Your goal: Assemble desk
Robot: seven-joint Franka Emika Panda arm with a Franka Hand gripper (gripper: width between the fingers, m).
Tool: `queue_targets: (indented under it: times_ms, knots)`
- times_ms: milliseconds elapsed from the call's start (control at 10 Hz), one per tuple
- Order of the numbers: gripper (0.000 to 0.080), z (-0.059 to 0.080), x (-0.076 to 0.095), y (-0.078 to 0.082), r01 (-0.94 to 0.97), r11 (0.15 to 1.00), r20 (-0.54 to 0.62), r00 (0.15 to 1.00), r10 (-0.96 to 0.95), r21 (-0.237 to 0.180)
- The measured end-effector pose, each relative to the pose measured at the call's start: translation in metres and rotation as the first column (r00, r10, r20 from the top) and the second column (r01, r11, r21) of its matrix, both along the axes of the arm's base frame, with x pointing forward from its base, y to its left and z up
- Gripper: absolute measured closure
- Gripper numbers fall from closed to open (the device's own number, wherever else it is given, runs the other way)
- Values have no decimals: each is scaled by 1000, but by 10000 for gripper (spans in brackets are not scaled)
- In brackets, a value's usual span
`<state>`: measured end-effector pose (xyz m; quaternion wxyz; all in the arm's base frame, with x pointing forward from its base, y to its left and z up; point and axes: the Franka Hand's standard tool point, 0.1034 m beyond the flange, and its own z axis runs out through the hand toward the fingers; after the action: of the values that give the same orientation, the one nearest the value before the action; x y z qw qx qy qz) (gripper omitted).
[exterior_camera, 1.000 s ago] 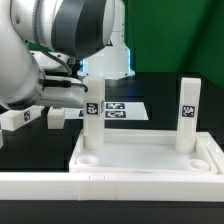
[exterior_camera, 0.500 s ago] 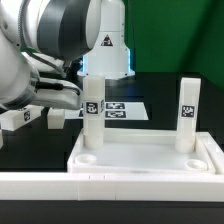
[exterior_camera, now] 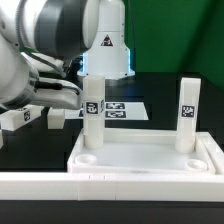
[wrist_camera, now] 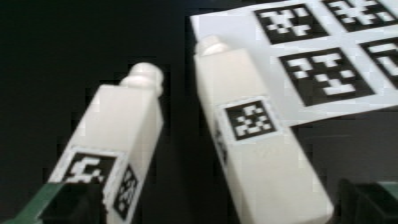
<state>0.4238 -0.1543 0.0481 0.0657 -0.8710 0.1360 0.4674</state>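
Claw (wrist_camera: 210, 208) is spread wide with nothing in it, hovering above two loose legs lying side by side on the black bench (wrist_camera: 71, 50). The first loose leg (wrist_camera: 116, 140) and second loose leg (wrist_camera: 249, 120) are right under it. The marker board (wrist_camera: 338, 60) is just past their tips. Farther from the claw is the desk top (exterior_camera: 150, 155), with a nearer upright leg (exterior_camera: 92, 115) and a farther upright leg (exterior_camera: 187, 113) standing in its corner sockets.
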Motion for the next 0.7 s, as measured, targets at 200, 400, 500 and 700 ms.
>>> queue_targets:
  times_ms: [200,400,500,700]
  knots:
    - [150,6,4,11,36,999,30,999,-36,-6]
    - [150,5,3,10,35,999,27,999,-35,-6]
    - [150,5,3,10,35,999,27,999,-35,-6]
    - [150,2,5,13,23,1000,51,998,-22,-14]
